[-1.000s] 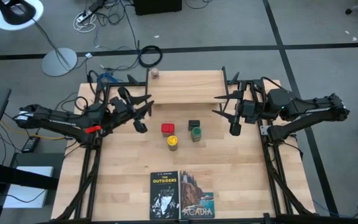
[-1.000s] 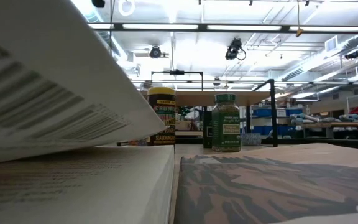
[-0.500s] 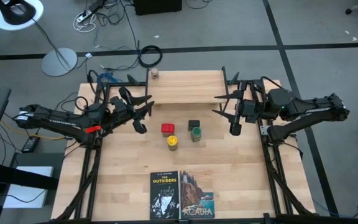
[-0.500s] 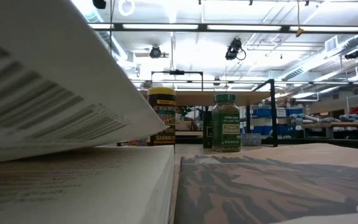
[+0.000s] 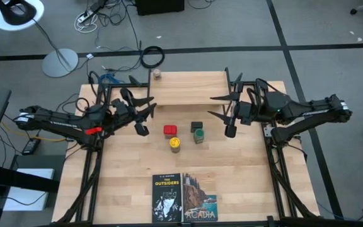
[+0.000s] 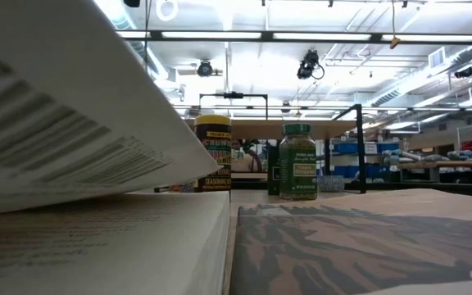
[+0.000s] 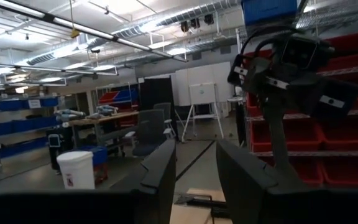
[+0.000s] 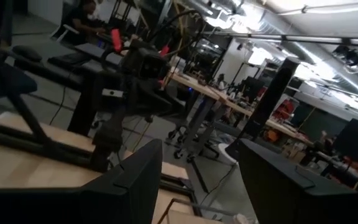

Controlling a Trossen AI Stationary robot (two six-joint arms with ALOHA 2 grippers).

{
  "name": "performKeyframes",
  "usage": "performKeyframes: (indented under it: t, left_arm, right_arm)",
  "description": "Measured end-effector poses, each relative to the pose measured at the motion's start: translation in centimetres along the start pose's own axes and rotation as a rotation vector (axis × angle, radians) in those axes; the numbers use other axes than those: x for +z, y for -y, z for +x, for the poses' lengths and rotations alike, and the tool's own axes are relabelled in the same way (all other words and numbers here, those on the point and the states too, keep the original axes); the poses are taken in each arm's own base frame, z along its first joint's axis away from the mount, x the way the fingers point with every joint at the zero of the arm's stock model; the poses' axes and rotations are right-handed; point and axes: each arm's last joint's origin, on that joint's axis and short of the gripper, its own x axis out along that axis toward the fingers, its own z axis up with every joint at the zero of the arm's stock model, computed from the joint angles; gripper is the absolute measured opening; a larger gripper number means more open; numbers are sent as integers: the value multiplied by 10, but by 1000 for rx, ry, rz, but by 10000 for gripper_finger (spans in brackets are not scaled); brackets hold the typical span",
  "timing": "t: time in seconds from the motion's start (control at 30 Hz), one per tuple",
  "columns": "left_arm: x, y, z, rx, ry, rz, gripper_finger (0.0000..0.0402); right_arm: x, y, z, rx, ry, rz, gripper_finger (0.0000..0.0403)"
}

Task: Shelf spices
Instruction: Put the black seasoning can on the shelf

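Spices: red tin [image 5: 169, 130], yellow-lid jar [image 5: 175, 145], green-lid jar [image 5: 198, 135], dark tin [image 5: 196, 126] clustered mid-table [image 5: 244, 183], all upright, in front of shelf.
Shelf [image 5: 191, 89]: far edge of table, top board bare except for a small item at its far left corner.
Left gripper [image 5: 145, 113]: fingers spread, holding nothing, left of red tin.
Right gripper [image 5: 217, 106]: fingers spread, holding nothing, right of green-lid jar.
Books [image 5: 184, 197]: near edge, side by side.
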Motion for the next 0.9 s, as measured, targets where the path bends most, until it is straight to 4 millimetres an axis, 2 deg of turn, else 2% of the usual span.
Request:
performKeyframes:
  t: [0.23,0.43,0.7,0.9]
  left_arm:
    - [0,0,0,0,0,8,121]
    - [-3,2,2,-8,-12,64,122]
    - [-3,2,2,-9,-7,54,123]
    - [-2,2,2,-13,3,55,123]
  right_arm:
    - [-1,3,1,-77,-27,8,206]
    - [7,7,-1,-206,-12,-54,187]
    - [13,10,-3,-255,32,-70,166]
    - [9,10,-3,-301,-38,-70,158]
